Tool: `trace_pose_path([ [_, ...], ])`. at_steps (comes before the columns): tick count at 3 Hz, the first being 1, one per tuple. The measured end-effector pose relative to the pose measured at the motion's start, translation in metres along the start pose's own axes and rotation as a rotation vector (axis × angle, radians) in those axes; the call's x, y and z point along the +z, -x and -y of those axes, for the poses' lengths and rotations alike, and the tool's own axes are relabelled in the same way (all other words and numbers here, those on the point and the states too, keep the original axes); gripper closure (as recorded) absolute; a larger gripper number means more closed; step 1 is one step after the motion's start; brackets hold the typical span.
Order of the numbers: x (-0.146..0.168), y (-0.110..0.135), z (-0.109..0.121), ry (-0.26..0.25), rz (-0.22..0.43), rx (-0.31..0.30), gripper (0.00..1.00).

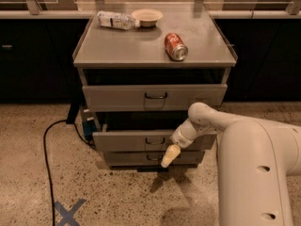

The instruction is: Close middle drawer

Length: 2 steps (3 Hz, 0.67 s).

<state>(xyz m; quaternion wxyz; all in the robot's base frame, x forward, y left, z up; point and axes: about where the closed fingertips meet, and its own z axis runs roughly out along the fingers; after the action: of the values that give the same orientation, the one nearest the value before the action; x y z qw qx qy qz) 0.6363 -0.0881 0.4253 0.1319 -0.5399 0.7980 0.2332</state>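
No readable txt on can or bottle. Gripper at middle drawer front.

On the flat grey metal cabinet-top surface, a clear plastic bottle lies at the back left. A pale round bowl sits just to its right, and a red soda can lies nearer the front, right of centre. Below, the shallow grey metal middle drawer juts forward between the taller grey top drawer above and the low grey bottom drawer beneath. The cream-tipped end effector sits in front of the middle drawer's front panel, just right of its small dark loop handle, on the pale robot arm reaching in from the right.
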Motion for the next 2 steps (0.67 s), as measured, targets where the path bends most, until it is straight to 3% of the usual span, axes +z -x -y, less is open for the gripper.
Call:
trace_pose_path([
  [2, -0.012, 0.018, 0.061, -0.07, 0.032, 0.021, 0.0],
])
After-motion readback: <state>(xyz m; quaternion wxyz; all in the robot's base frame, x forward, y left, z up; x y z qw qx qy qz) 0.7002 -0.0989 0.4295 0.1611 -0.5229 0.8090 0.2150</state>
